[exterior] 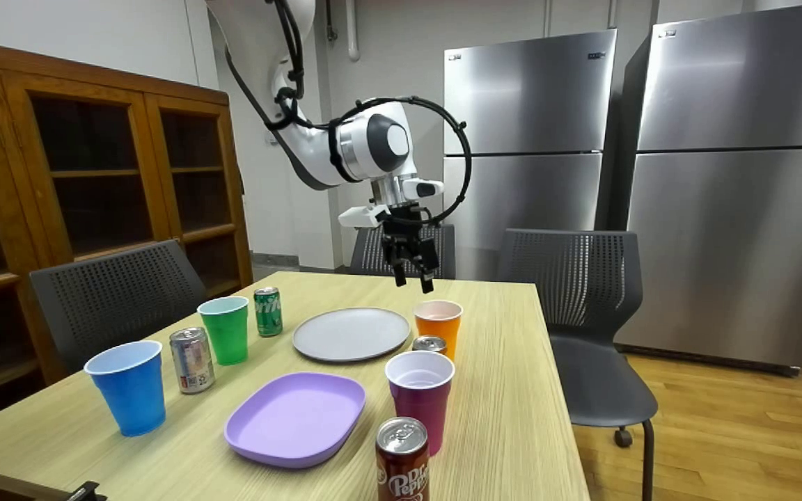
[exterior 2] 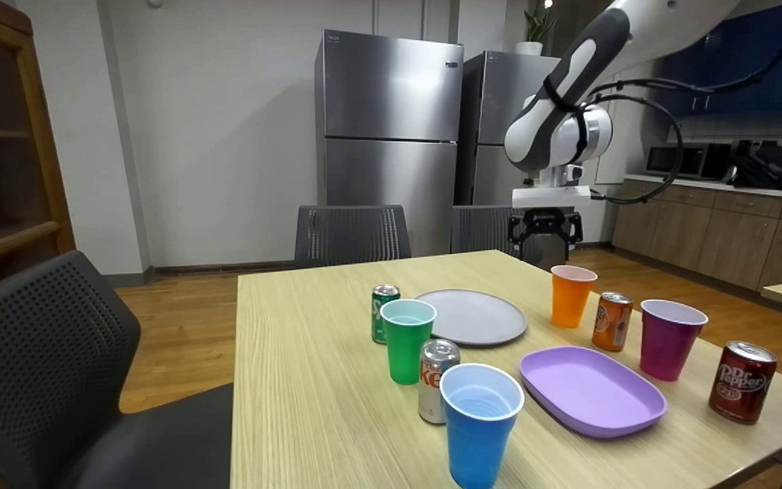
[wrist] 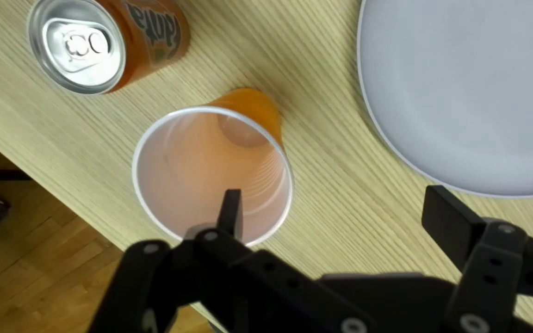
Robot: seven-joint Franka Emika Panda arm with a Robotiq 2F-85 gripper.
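Gripper hung empty, fingers spread wide; upright orange cup stood below, centre-left in wrist view, mostly left of finger gap.

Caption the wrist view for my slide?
Open, empty jaws over a pale table, near an orange cup, a Fanta can and a gray plate.

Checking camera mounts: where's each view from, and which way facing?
An exterior view: nearest the Dr Pepper can, facing refrigerators across the table; arm, open gripper ahead.
An exterior view: nearest the blue cup, also facing refrigerators; arm, gripper upper right.
Wrist view: on the arm, facing down at the orange cup; fingers low in frame.
Both exterior views share: gray plate, purple plate.
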